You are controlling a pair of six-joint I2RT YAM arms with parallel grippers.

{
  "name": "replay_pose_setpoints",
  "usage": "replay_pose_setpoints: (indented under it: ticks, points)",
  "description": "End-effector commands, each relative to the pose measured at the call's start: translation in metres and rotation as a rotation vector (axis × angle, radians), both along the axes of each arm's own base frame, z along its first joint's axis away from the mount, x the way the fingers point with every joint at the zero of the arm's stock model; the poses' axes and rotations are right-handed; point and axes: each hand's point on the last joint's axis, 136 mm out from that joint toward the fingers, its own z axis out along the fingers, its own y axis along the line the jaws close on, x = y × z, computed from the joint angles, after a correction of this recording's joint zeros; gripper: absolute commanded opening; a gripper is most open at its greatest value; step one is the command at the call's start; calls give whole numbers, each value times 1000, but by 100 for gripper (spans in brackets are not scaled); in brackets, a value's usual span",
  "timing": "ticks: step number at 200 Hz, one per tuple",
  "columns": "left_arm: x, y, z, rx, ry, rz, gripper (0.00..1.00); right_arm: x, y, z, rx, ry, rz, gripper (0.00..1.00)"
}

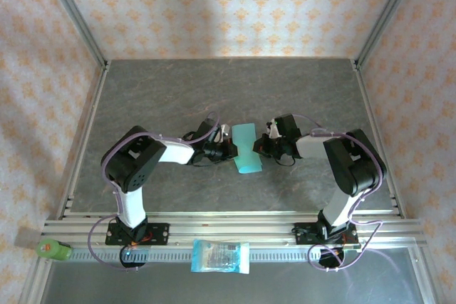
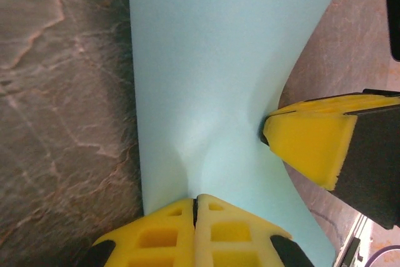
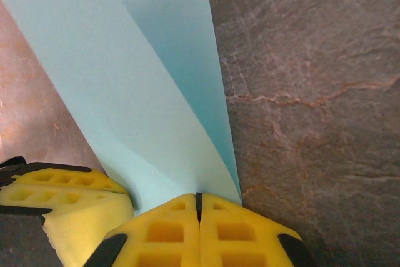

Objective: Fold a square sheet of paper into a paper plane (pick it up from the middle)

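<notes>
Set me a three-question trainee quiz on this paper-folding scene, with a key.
1. True or false: the left gripper and the right gripper are both shut on the square sheet of paper.
2. The printed packet lies: A) on the near rail, between the two arm bases; B) on top of the sheet; C) in the far-left corner.
3. What colour are the finger pads?

Key: 1 true; 2 A; 3 yellow.
</notes>
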Motion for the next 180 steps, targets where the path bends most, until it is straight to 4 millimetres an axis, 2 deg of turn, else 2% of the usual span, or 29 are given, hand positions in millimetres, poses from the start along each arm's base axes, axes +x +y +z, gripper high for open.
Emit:
replay_pose_setpoints:
  ticks: [1, 19, 44, 76, 80, 106, 139, 151, 180]
  points:
    - [11, 2, 16, 30, -37, -1, 0, -50, -42, -56, -203, 232, -63, 0]
    - [21, -6, 28, -10, -58, -15, 0, -50, -42, -56, -205, 230, -65, 0]
    - [27, -12, 24, -26, -40, -34, 0, -49, -42, -55, -204, 229, -64, 0]
    - [29, 1, 8, 12, -11, -2, 0, -50, -42, -56, -205, 231, -65, 0]
    - [28, 5, -5, 28, 13, 3, 0, -49, -42, -55, -204, 229, -66, 0]
    - [25, 19, -25, 65, 51, 21, 0, -50, -43, -56, -207, 230, -64, 0]
    - [26, 39, -43, 205, 78, 38, 0, -51, -44, -57, -210, 232, -64, 0]
    - [30, 37, -38, 209, 70, 28, 0, -52, -44, -58, -211, 235, -64, 0]
    - [45, 18, -1, 114, -1, -4, 0, -52, -45, -57, -216, 233, -66, 0]
